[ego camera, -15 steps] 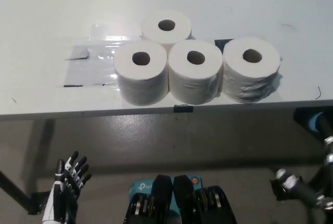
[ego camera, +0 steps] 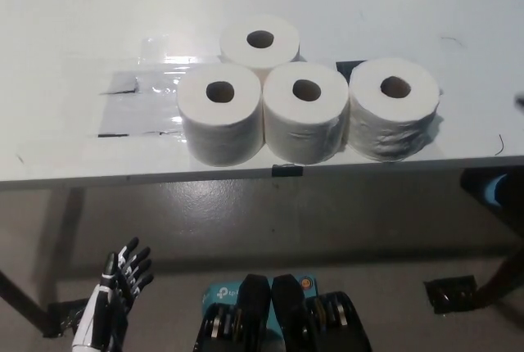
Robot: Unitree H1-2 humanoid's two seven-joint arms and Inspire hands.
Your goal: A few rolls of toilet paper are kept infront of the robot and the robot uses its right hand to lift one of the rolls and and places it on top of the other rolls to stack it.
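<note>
Several white toilet paper rolls stand upright on the white table [ego camera: 74, 33]. Three form a front row near the table's front edge: a left roll [ego camera: 221, 123], a middle roll [ego camera: 305, 123] and a right roll [ego camera: 394, 110]. One more roll [ego camera: 260, 41] stands behind the gap between the left and middle rolls. My white left hand [ego camera: 115, 295] rests low at the lower left, below the table, open with its fingers apart. Of my black right hand only a dark sliver [ego camera: 521, 101] shows at the right edge, level with the right roll and apart from it.
Clear and dark tape patches [ego camera: 135, 102] lie on the table left of the rolls. A black clip [ego camera: 286, 171] sits on the table's front edge. A blue and black object [ego camera: 494, 187] and a dark floor piece [ego camera: 450, 293] are at the lower right.
The black right arm has left the lower right corner; now a dark sliver shows higher up at the right edge. The left hand has shifted slightly. The rolls have not moved.
</note>
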